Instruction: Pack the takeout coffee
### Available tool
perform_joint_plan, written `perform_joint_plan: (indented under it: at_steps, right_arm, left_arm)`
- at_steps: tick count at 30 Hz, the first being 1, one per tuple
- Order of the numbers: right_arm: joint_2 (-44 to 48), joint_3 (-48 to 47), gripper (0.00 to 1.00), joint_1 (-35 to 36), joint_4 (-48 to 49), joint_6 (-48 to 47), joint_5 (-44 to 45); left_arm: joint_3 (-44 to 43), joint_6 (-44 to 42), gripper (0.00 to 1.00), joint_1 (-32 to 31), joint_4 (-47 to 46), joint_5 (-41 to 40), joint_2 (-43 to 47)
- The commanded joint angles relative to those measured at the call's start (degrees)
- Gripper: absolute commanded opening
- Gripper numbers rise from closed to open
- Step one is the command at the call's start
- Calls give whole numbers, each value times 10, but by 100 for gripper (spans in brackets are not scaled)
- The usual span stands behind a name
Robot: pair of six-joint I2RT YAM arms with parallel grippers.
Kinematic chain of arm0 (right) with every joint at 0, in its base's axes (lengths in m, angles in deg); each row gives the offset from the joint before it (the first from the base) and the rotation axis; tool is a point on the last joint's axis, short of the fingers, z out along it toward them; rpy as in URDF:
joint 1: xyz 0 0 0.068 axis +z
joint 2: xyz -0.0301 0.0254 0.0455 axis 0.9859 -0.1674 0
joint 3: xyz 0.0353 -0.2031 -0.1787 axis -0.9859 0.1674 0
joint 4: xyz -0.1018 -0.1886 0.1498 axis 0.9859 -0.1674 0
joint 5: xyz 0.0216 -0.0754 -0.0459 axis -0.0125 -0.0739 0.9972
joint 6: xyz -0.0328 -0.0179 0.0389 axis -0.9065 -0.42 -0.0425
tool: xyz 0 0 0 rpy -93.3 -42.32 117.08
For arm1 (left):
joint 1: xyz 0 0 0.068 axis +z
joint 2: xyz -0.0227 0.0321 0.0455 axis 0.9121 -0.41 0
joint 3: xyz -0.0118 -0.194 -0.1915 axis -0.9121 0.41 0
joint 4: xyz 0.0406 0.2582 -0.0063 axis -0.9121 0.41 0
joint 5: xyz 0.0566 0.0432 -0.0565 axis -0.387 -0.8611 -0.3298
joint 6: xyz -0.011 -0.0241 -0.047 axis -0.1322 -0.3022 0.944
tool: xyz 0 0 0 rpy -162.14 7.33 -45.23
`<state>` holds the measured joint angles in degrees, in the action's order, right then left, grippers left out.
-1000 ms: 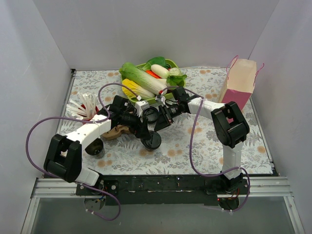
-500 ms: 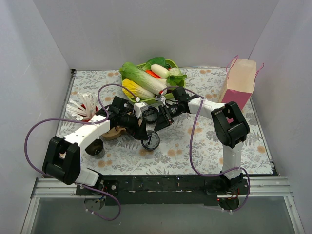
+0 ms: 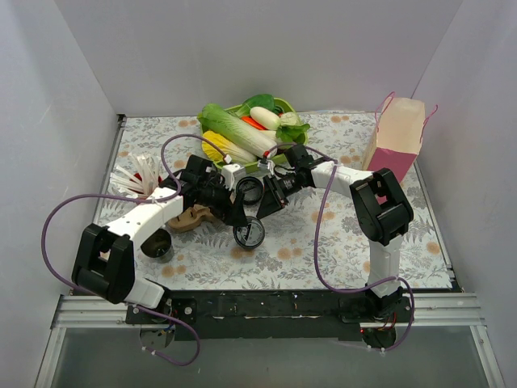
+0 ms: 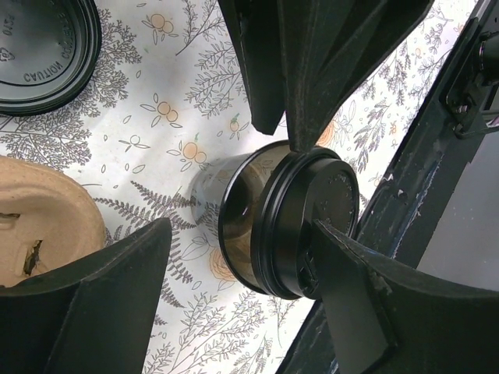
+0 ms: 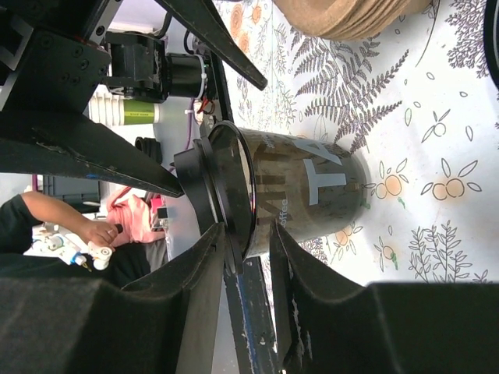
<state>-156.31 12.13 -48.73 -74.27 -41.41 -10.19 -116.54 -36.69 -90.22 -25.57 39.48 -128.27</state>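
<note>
The takeout coffee (image 3: 249,234), a dark cup with a black lid, is mid-table with its base on the patterned cloth. My right gripper (image 3: 262,208) reaches in from the right. In the right wrist view it (image 5: 248,232) is shut on the rim of the takeout coffee (image 5: 312,187), with one finger on each side of the lid's edge. My left gripper (image 3: 234,217) is open and comes from the left. The left wrist view shows it (image 4: 242,227) straddling the takeout coffee (image 4: 245,206). One finger is against the lid and the other is well clear.
The brown cardboard carrier (image 3: 190,218) lies just left of the cup. A second dark cup (image 3: 157,244) stands by the left arm and a black lid (image 3: 250,190) sits behind. A red cup of straws (image 3: 141,179), a vegetable basket (image 3: 284,105) and a pink bag (image 3: 396,141) ring the area.
The cup has shifted slightly left and its lid now faces the top camera more. The left gripper has drawn back a little towards the carrier. The right gripper has stayed on the rim.
</note>
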Motion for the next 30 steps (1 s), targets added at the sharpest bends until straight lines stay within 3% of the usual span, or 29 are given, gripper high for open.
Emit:
perform_joint_plan:
  at_steps: [1, 25, 27, 30]
  right_arm:
    - [26, -36, 37, 4, -8, -18, 0]
    - [42, -66, 39, 3, -41, -69, 10]
    - [44, -72, 43, 4, -46, -81, 14]
    - [53, -82, 61, 3, -56, -93, 15]
  left_arm:
    - [-21, -4, 71, 4, -5, -5, -4]
    - [-31, -19, 70, 9, -11, -30, -28]
    - [-31, -18, 70, 10, -13, -30, -29]
    - [-32, -17, 70, 10, -14, -26, -28]
